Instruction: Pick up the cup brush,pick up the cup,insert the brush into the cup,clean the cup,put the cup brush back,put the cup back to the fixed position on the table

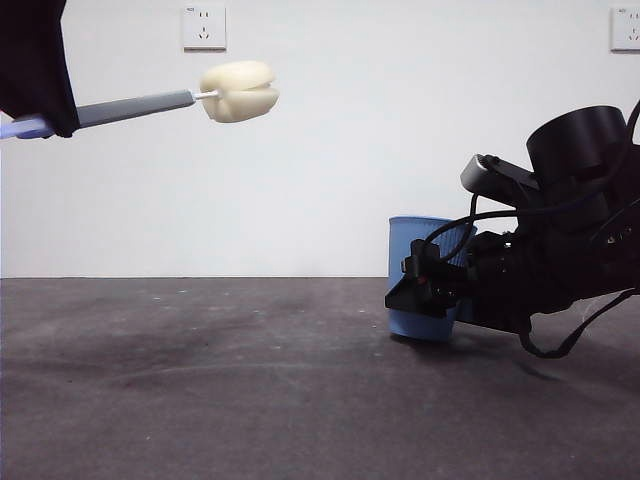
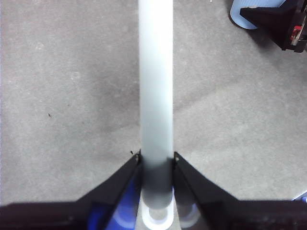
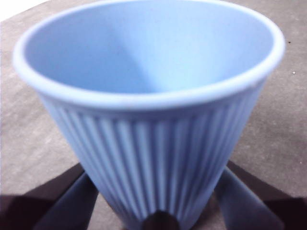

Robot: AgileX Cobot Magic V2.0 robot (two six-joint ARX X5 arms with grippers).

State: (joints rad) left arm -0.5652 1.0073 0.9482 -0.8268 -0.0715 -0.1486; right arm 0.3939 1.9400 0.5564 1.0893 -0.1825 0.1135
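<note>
High at the left of the front view, the cup brush (image 1: pixel 135 107) is held level, its cream sponge head (image 1: pixel 238 92) pointing right. My left gripper (image 1: pixel 55 118) is shut on its grey handle (image 2: pixel 156 86), seen between the jaws in the left wrist view (image 2: pixel 156 160). The light blue ribbed cup (image 1: pixel 412 245) stands upright on the table (image 1: pixel 250 390) at the right. My right gripper (image 1: pixel 425 285) reaches in low from the right, its jaws pressed on both sides of the cup's lower part (image 3: pixel 153 143). The cup's inside looks empty. The left wrist view also catches the cup (image 2: pixel 236 14).
A white wall runs behind the table, with one socket (image 1: pixel 204 27) at the upper left and another (image 1: pixel 625 28) at the upper right. The right arm's bulky black body and loose cables (image 1: pixel 560 250) fill the right side of the front view.
</note>
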